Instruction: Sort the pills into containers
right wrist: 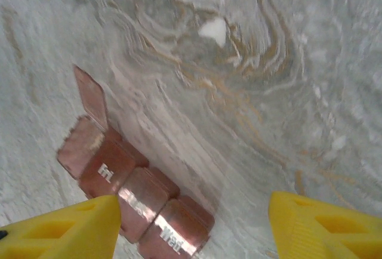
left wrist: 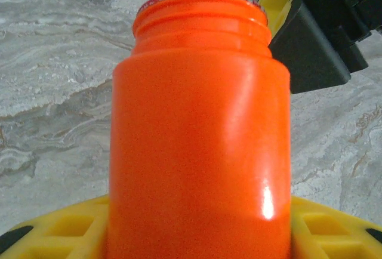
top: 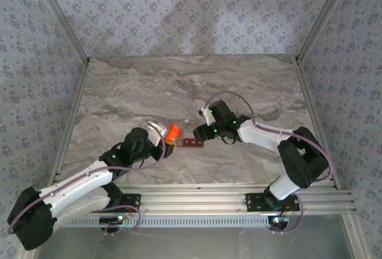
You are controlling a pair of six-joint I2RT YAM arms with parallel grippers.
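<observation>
The task is judged to be at an early stage. The orange bottle (left wrist: 200, 128) is held pinched in the left gripper (top: 169, 133), its yellow fingers (left wrist: 54, 232) seen at either side of its base in the left wrist view. In the overhead view it is tipped with its mouth toward 1 o'clock, just beside the containers (right wrist: 134, 190). The strip of red-brown cells lies on the table (top: 149, 86) at about 6 o'clock from its centre.

One end lid (right wrist: 91, 96) is seen raised, at 11 o'clock of the strip in the right wrist view; the other cells are seen closed. No pill can be made out in any cell, so the sorting itself is judged not yet begun. The remaining lids are left to be opened and the pills to be shared out.

The right gripper (right wrist: 194, 202) is seen spread, with nothing between its fingers. It hangs just over the strip's 1 o'clock side in the overhead view.

Much is hidden. The bottle's mouth is seen edge-on, with a white and red surface across it; whether that is a seal or the contents cannot be told. A corner of the strip's near end is cut off at the bottom of the right wrist view. A small white spot (right wrist: 213, 29) at 12 o'clock could be a pill or a mark in the marble.
</observation>
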